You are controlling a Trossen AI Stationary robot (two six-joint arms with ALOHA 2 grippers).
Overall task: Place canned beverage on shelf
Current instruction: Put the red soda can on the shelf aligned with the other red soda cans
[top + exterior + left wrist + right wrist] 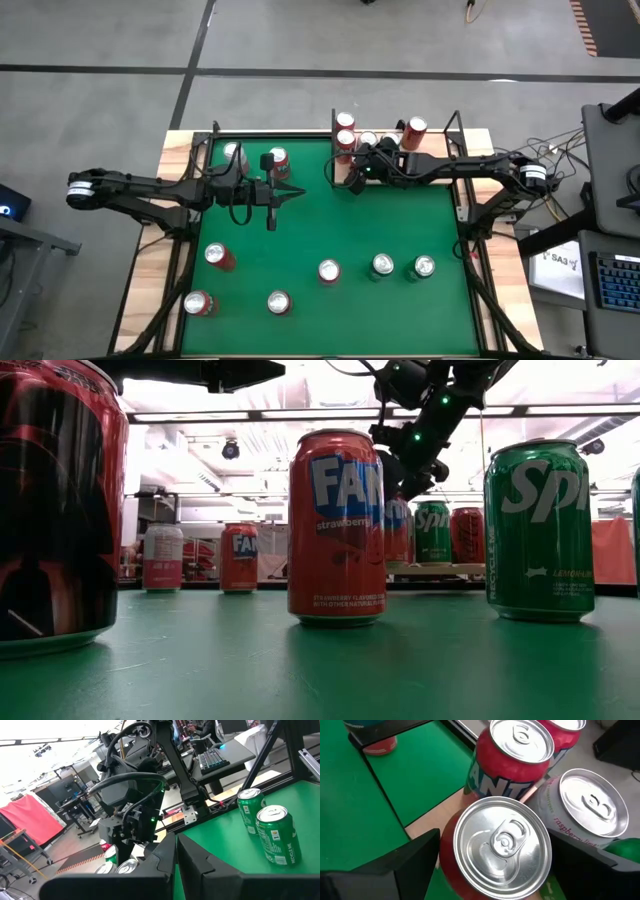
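Note:
My right gripper (352,178) is at the near left corner of the shelf (432,817), a pale wood board at the table's far edge. It is open around a red can (502,837) with a silver top. Right behind that can, a red Fanta can (520,750) and a white can (585,810) stand on the shelf. In the low view the gripper (400,475) comes down from above onto the can (397,525). My left gripper (290,195) hangs shut and empty above the green table, left of centre. My right gripper has the red can between its two fingers, one finger (415,857) on each side of the can's wall (449,852), just under the rim. The fingers slant down from the table's right side. The can stands upright. Whether its base rests on the shelf I cannot tell.
Several cans stand on the near half of the green table, among them a red one (329,271) and two green ones (382,265) (423,267). Two more (278,158) stand at the far left. Black rods (333,150) edge the shelf.

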